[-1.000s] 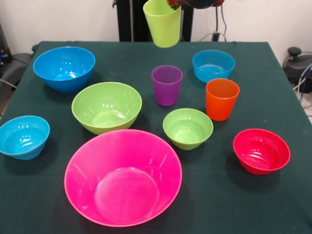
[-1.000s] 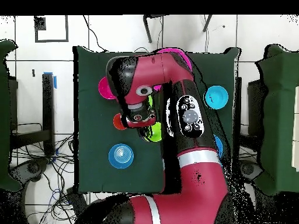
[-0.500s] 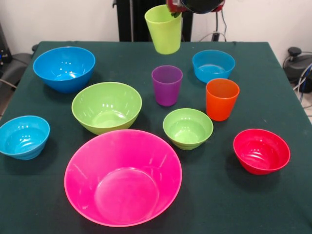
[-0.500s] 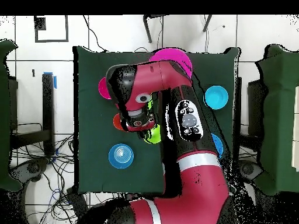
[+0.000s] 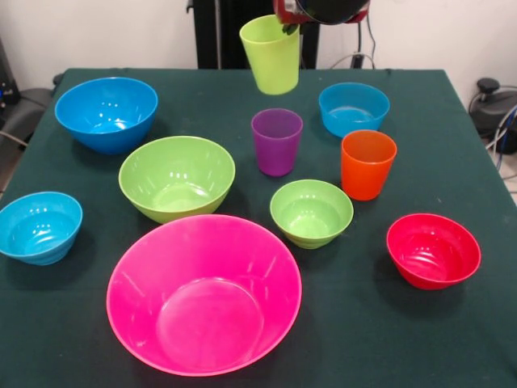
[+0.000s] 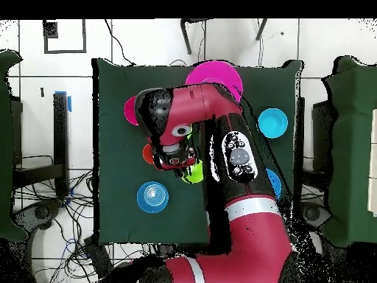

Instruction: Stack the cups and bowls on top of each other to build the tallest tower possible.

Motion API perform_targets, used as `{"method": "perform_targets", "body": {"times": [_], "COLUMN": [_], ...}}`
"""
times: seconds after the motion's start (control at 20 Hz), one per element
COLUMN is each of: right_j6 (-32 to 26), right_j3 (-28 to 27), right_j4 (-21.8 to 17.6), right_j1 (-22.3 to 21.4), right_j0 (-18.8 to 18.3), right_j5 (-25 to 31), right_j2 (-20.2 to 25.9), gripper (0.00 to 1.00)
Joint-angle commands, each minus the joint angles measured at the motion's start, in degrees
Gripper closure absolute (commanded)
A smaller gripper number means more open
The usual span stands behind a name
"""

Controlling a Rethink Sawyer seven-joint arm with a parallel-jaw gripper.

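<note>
Hand [image 5: 284, 24] gripping the lime green cup [image 5: 271, 55] by its rim, cup hanging tilted just below the hand, in the air above the purple cup [image 5: 276, 141], bowls sitting unstacked on the counter [image 5: 452, 339]

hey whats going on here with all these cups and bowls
The robot's gripper holds the lime cup by its rim, lifted in the air above the table's far side. The purple cup and orange cup stand upright on the table. All seven bowls, including the big pink bowl, sit apart and empty, so no tower has been started.
</note>
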Motion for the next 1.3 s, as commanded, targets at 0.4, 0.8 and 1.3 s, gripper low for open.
{"method": "perform_targets", "body": {"times": [0.4,0.8,1.3], "right_j6": [-6.38,-6.71,-7.58], "right_j3": [5.77,3.57,1.36], "right_j4": [-2.72,-3.06,-3.23], "right_j1": [0.31,2.34,4.91], "right_j0": [-1.03,-0.66,-0.25], "right_j5": [-7.45,-6.71,-7.26], "right_j2": [2.15,2.88,3.82], "gripper": [1.00,1.00,1.00]}}
